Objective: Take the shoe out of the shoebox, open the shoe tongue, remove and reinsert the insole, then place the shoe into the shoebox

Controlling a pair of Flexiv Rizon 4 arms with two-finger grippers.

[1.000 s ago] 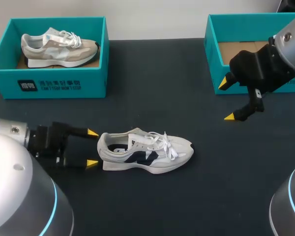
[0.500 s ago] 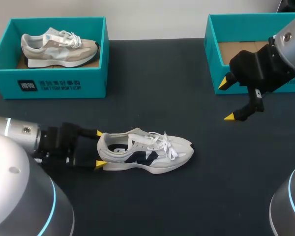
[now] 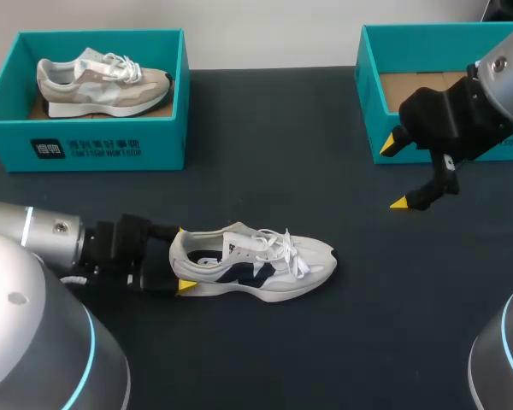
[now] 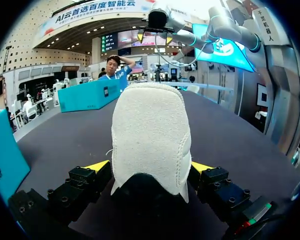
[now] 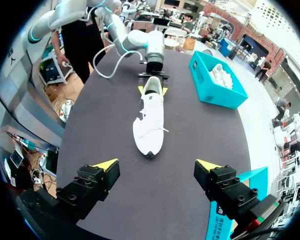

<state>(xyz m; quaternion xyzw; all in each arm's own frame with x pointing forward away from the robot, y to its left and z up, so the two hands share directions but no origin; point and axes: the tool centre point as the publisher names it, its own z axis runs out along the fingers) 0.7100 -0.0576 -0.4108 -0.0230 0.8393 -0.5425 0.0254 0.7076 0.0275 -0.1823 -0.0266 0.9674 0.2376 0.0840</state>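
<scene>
A white shoe with navy side panels [image 3: 252,263] lies on its sole in the middle of the dark table, toe pointing right. My left gripper [image 3: 178,258] is at its heel, open, with one yellow-tipped finger on each side of the heel. In the left wrist view the white heel [image 4: 151,130] fills the gap between the fingertips [image 4: 97,166]. My right gripper [image 3: 398,171] hangs open above the table in front of the empty teal shoebox [image 3: 369,94] at the back right. From the right wrist view the shoe [image 5: 151,117] lies well ahead of that gripper [image 5: 157,165].
A second teal shoebox [image 3: 85,145] at the back left holds a beige and white shoe [image 3: 103,81]. Bare dark tabletop [image 3: 342,342] lies in front of and to the right of the shoe.
My left gripper has slid to the right, so the heel now sits between its fingers instead of ahead of them. The shoe and the right arm have not moved.
</scene>
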